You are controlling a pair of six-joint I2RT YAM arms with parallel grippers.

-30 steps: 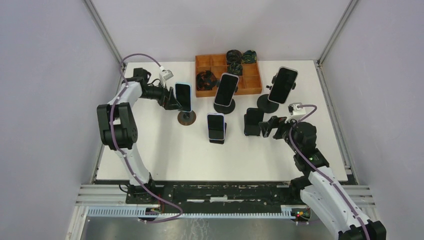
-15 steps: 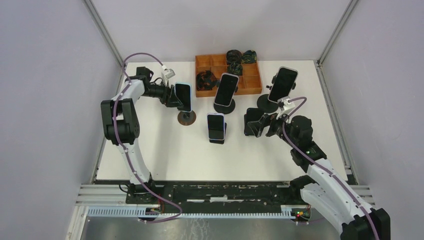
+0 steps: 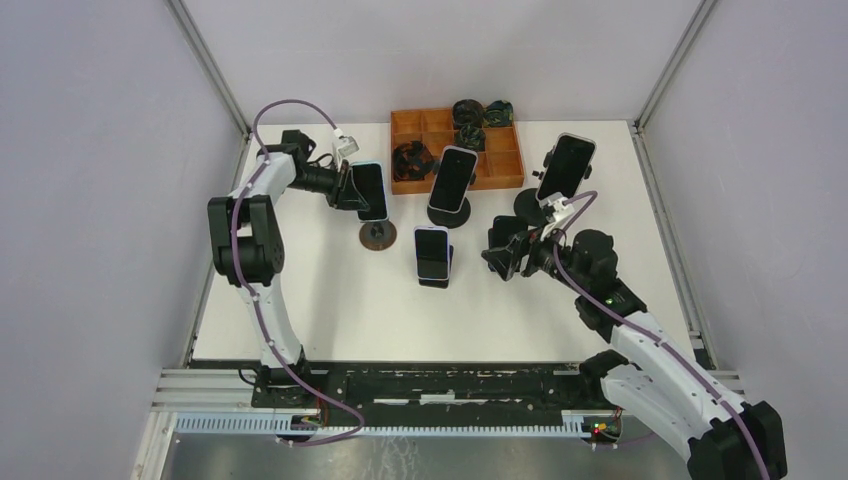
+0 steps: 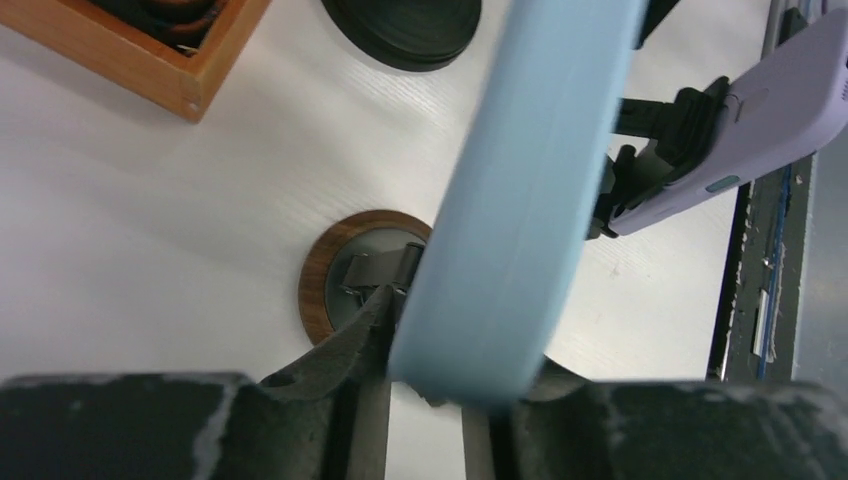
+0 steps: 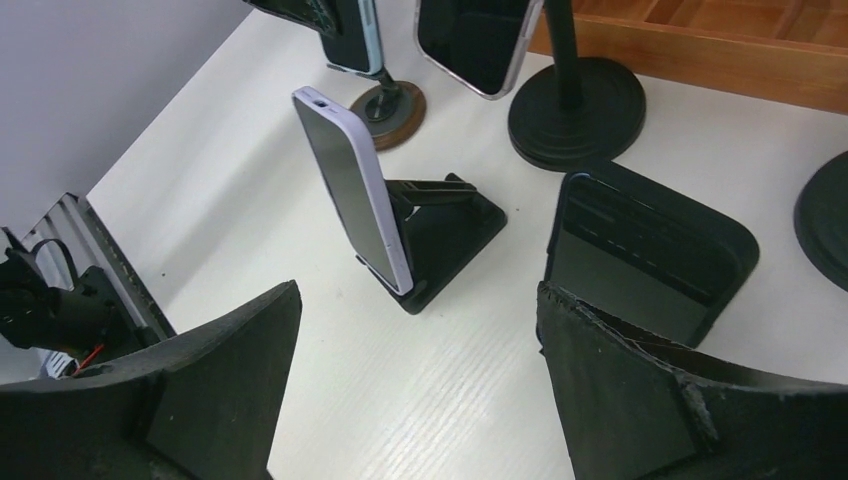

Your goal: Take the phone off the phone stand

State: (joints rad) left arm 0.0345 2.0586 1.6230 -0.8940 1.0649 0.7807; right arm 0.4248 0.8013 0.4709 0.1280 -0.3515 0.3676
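The phone (image 3: 371, 190) in a light blue case stands upright over the round, wood-rimmed phone stand (image 3: 377, 236) at the left of the table. My left gripper (image 3: 357, 189) is closing on it from the left, one finger on each face. In the left wrist view the phone's blue edge (image 4: 520, 190) runs up between my fingers, and its lower end sits by the stand's clip (image 4: 380, 272). I cannot tell whether the clip still holds it. My right gripper (image 3: 503, 256) is open, next to a black phone on a black stand (image 5: 650, 250).
A lilac phone (image 3: 432, 252) leans on a black wedge stand mid-table. Two more phones (image 3: 452, 180) (image 3: 566, 168) sit on tall black round-based stands. An orange compartment tray (image 3: 505, 165) with black parts stands at the back. Walls enclose the table.
My left gripper is closing on the blue phone and has shifted it slightly back and right. The right arm has moved left and forward toward the black phone, its gripper still open.
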